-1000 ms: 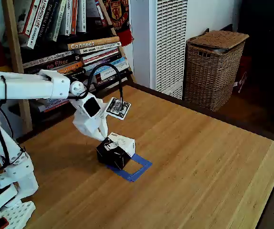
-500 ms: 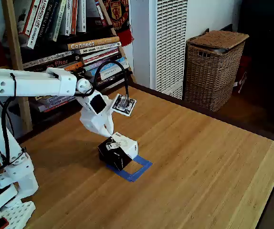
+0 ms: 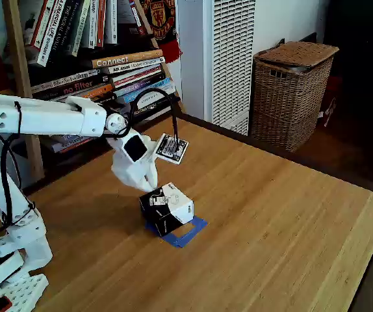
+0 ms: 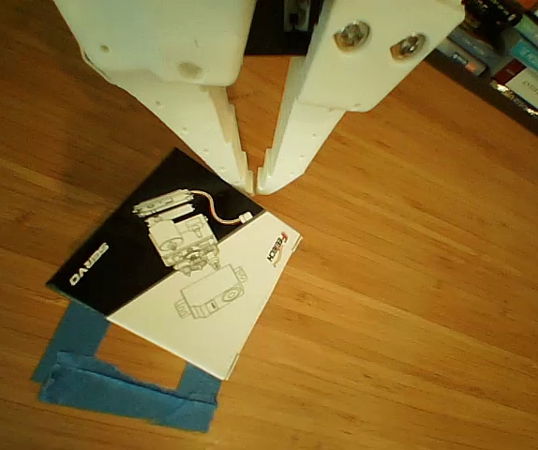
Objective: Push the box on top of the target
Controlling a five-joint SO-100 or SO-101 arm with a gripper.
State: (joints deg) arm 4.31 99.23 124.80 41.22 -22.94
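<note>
A: Starting at the left of the fixed view, what is the arm doing?

B: It reaches right across the table, a white, blocky plastic arm. The gripper sits against the back of the box. I judge this as the middle of the push

A: Is it clenched or released?

B: Clenched, with nothing between the jaws. In the other view the gripper has both tips meeting in a blunt point just at the upper edge of the box, used as a pusher

A: And where is the box?

B: Partly over the target, turned askew to it. In the other view the target shows its near strip and parts of both sides, with bare wood inside; the rest lies under the box

A: What does the next move call for?

B: Likely a further shove the same way, with a nudge to square the corners to the tape

A: Materials?

B: Smooth cardboard cube, black and white with line drawings; matte, slightly wrinkled blue tape; striped, glossy wood
</note>
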